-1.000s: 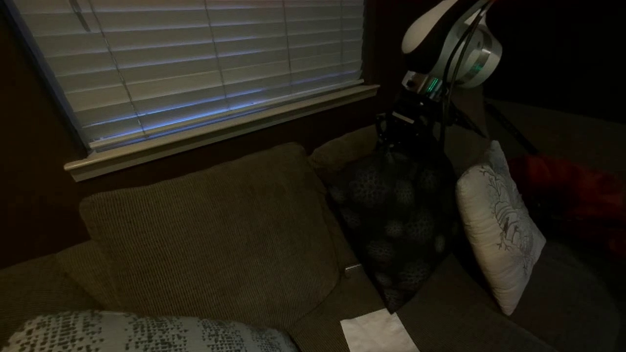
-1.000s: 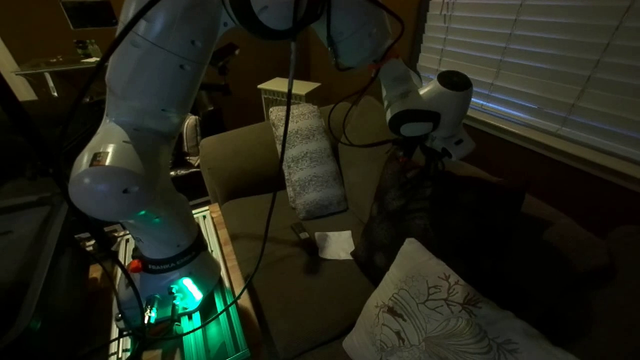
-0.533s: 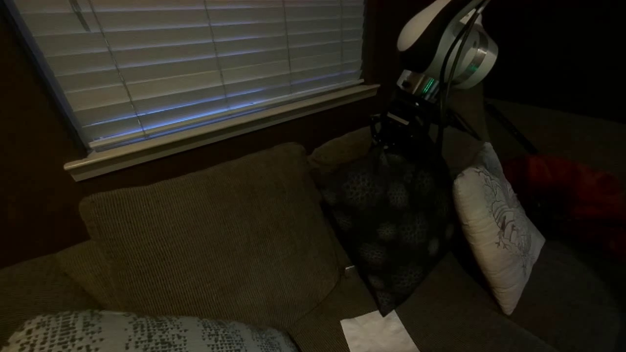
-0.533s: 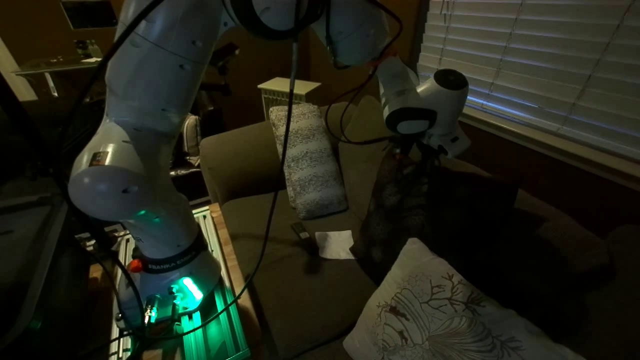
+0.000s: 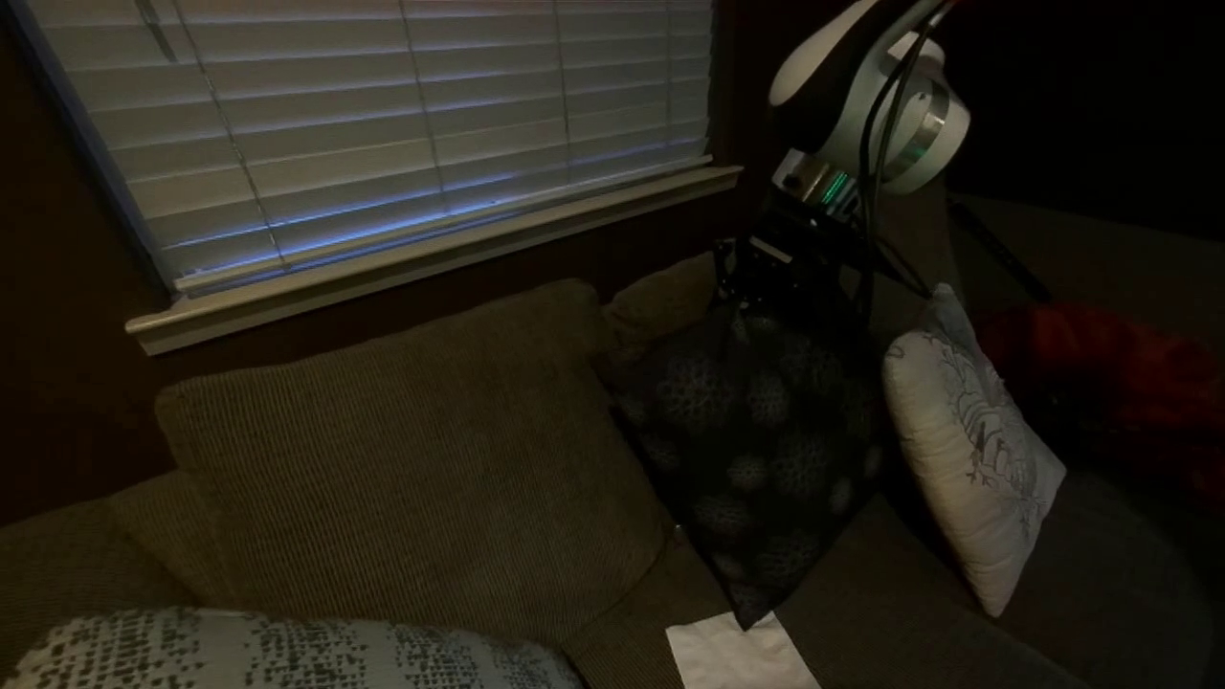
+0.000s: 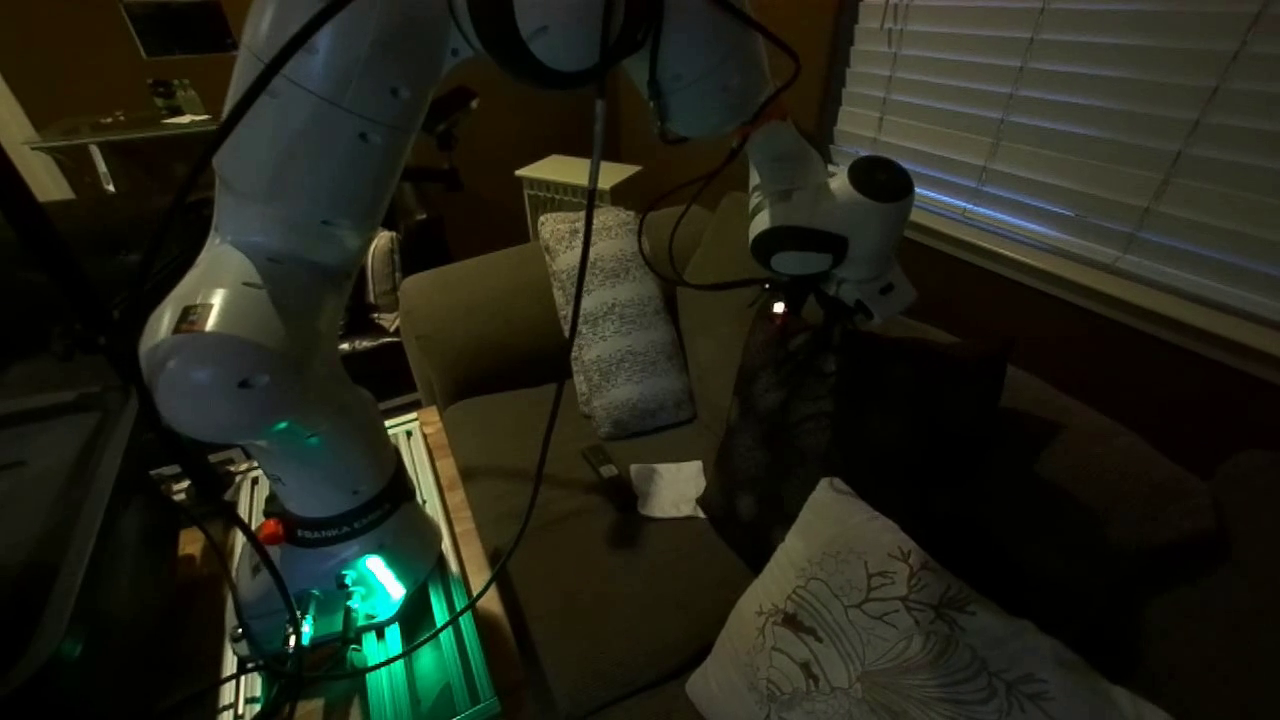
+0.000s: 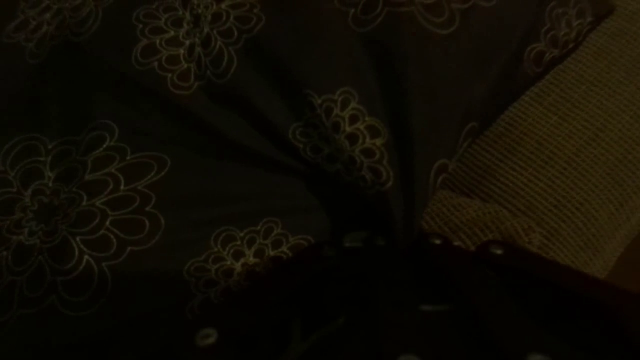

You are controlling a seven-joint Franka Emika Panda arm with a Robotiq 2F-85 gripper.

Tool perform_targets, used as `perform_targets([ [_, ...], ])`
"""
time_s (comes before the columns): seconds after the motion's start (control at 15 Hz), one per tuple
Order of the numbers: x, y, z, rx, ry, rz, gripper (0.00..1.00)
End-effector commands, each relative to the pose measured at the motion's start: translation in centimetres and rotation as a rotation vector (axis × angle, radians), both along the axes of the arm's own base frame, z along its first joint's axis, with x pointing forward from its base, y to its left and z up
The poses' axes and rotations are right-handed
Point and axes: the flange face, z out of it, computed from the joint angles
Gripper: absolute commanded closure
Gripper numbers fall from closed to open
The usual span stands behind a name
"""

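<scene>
A dark pillow (image 5: 756, 440) with pale flower outlines hangs by its top corner from my gripper (image 5: 766, 292), one corner pointing down. In the wrist view the gripper (image 7: 395, 242) is a black shape along the bottom edge, shut on bunched pillow fabric (image 7: 225, 190) whose folds run into the jaws. The fingertips are too dark to make out fully. In an exterior view the pillow's lower corner overlaps a white sheet (image 5: 742, 655) on the sofa seat; whether it touches cannot be told. A white cushion (image 5: 976, 450) with a coral print leans close beside the dark pillow.
A ribbed brown back cushion (image 5: 412, 459) stands left of the pillow, below the window blinds (image 5: 402, 115). On the sofa seat (image 6: 620, 590) lie a dark remote (image 6: 600, 462) and a grey-and-white patterned cushion (image 6: 620, 330). Cables (image 6: 560, 400) hang from the arm.
The gripper and dark pillow have shifted a little left in both exterior views and slightly lower. The pillow's lower corner now overlaps more of the white sheet. The white cushion's top has shifted a little towards the dark pillow; the other things have stayed in place.
</scene>
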Motion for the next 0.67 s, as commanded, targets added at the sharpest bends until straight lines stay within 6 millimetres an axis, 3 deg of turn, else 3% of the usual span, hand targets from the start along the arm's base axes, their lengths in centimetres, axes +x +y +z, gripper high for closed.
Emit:
perform_targets([
  [0.0,0.0,2.9,2.8,0.108,-0.09,-0.005,0.98],
  [0.6,-0.6,5.7,2.7,0.26,-0.123,-0.004,0.98],
])
